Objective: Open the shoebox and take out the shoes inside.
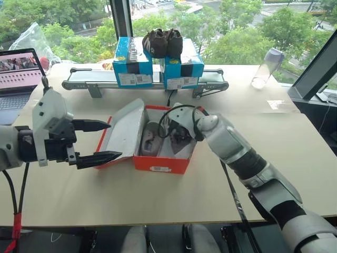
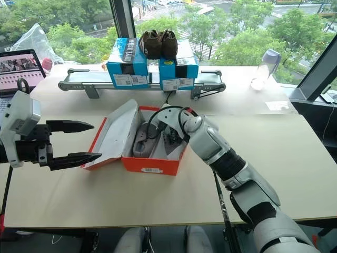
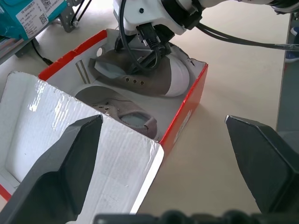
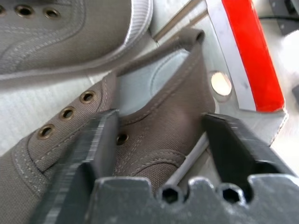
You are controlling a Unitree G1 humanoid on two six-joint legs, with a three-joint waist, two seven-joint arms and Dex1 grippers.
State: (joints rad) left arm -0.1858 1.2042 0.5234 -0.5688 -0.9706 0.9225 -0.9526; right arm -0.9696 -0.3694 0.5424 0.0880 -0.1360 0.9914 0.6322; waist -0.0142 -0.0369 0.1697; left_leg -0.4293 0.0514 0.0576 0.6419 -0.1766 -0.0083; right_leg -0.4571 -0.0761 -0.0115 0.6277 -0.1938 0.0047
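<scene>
The red shoebox (image 1: pixel 160 163) stands open in the middle of the table, its white-lined lid (image 1: pixel 126 129) folded back to the left. Two grey-taupe shoes with white soles lie inside: one shoe (image 3: pixel 154 77) on the box's right side, the other shoe (image 3: pixel 124 112) next to the lid. My right gripper (image 4: pixel 159 121) reaches down into the box, open. One finger is in the right shoe's mouth by the eyelets and the other outside its side wall. My left gripper (image 1: pixel 113 140) hovers open to the left of the lid, holding nothing.
Behind the shoebox, two blue boxes (image 1: pixel 134 63) rest on a grey rail (image 1: pixel 95 81), with dark brown shoes (image 1: pixel 163 42) on top. A laptop (image 1: pixel 18 74) sits at the far left and a plastic bottle (image 1: pixel 266 67) at the back right. A black cable (image 1: pixel 231 195) runs along my right arm.
</scene>
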